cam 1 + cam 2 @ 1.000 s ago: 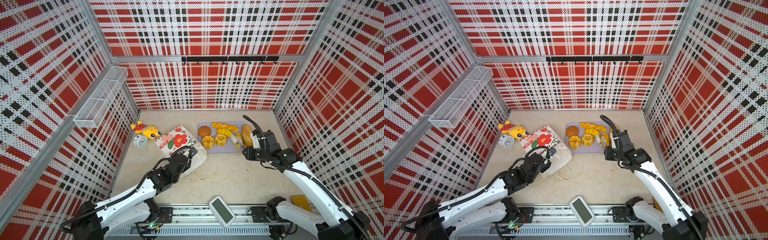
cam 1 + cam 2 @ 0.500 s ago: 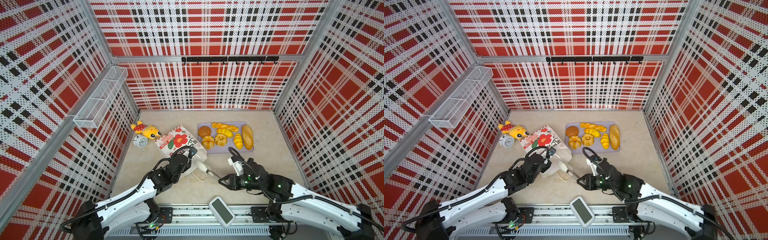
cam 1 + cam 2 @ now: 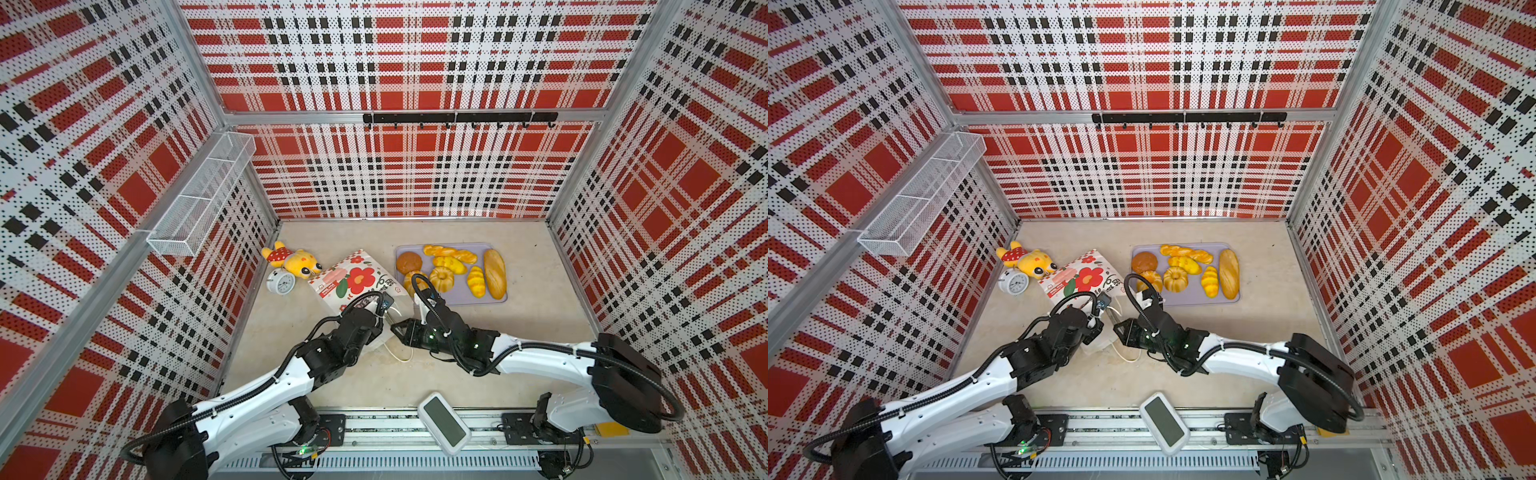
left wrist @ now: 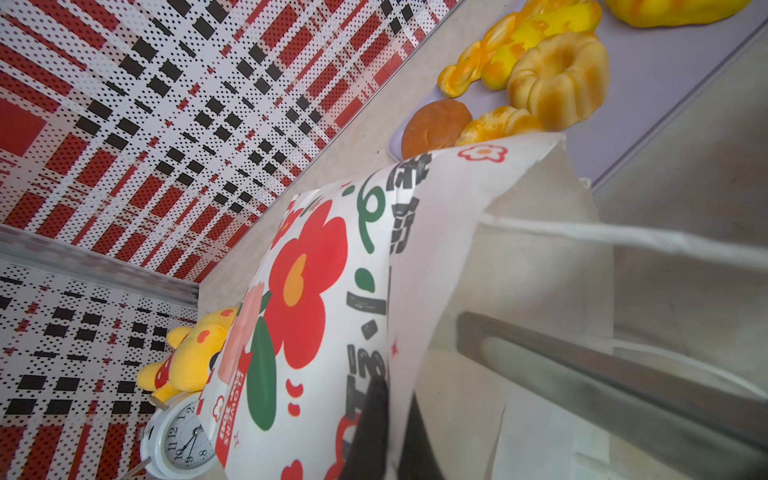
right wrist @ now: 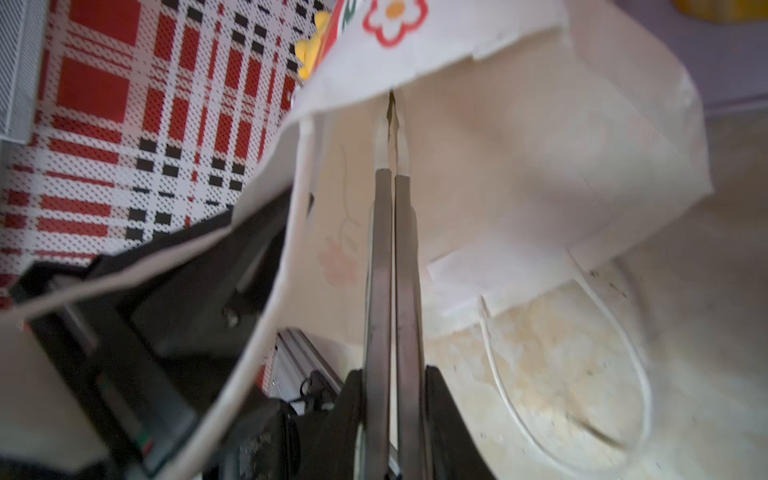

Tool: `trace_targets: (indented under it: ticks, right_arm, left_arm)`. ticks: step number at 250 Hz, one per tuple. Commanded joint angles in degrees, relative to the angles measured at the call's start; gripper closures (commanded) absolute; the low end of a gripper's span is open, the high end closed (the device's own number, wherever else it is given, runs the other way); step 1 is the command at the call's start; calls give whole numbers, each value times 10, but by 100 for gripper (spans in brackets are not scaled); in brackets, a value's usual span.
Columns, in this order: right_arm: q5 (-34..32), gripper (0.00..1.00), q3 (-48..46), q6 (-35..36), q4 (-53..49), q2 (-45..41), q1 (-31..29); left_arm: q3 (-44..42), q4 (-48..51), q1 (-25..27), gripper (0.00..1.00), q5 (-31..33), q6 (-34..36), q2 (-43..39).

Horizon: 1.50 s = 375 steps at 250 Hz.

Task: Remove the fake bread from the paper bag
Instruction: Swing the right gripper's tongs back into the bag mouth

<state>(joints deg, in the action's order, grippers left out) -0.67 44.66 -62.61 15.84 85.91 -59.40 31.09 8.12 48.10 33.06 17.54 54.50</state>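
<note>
Lying open-mouthed, white paper bag (image 3: 353, 278) shows big red flowers.

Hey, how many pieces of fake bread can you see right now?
7, all on the tray: bun far left, ring cake before it, second ring cake beside, twisted stick at back, loaf under it, roll, then baguette rightmost. The bag may hide more.

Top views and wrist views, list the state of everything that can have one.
White flowered paper bag: on its side, mouth open, no bread visible inside.
Glossy golden fake bread: out, on lavender tray.
Left end effector: shut on bag's rim.
Right end effector: gripping tongs, tips inside bag's mouth.
</note>
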Motion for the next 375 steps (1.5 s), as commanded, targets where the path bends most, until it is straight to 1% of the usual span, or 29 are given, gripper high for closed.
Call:
trace_targets:
  ticks: [1, 49, 95, 123, 144, 194, 222, 258, 295, 302, 310, 330, 343, 375]
  right_arm:
    - [-17, 100, 21, -20, 149, 51, 19]
    - [-17, 100, 34, -77, 239, 129, 39]
    - [-28, 100, 84, -90, 288, 201, 43]
    - [-48, 100, 103, -97, 314, 235, 44]
    - [-56, 100, 109, -117, 308, 250, 44]
    - [-65, 100, 88, -144, 224, 247, 38]
    - [-63, 100, 83, -147, 189, 243, 30]
    - [-52, 100, 62, -140, 156, 203, 3]
    - [-92, 100, -2, -138, 119, 109, -58]
    - [-95, 100, -13, -133, 104, 86, -70]
    - [-119, 100, -20, -124, 79, 56, -85]
    - [-158, 100, -20, -98, -11, -9, -119]
    - [-174, 100, -23, -87, -44, -41, -133]
    - [-176, 100, -34, -74, -81, -78, -138]
  left_arm:
    - [-3, -20, 1, 100, 0, -15, -2]
    - [-5, -21, 0, 100, -3, -22, -2]
    - [-4, -25, -1, 100, -5, -26, 1]
    - [-4, -25, -3, 100, -8, -27, 3]
    - [-4, -25, -3, 100, -11, -27, 3]
    - [-4, -29, -4, 100, -12, -33, 5]
    - [-2, -34, -7, 100, -14, -36, 10]
    - [-2, -31, -11, 100, -14, -43, 12]
    - [-1, -32, -12, 100, -12, -47, 9]
    - [0, -31, -13, 100, -11, -49, 9]
    - [0, -31, -14, 100, -12, -49, 9]
    - [0, -31, -16, 100, -13, -51, 8]
    - [0, -31, -16, 100, -15, -52, 7]
    - [2, -31, -17, 100, -16, -55, 10]
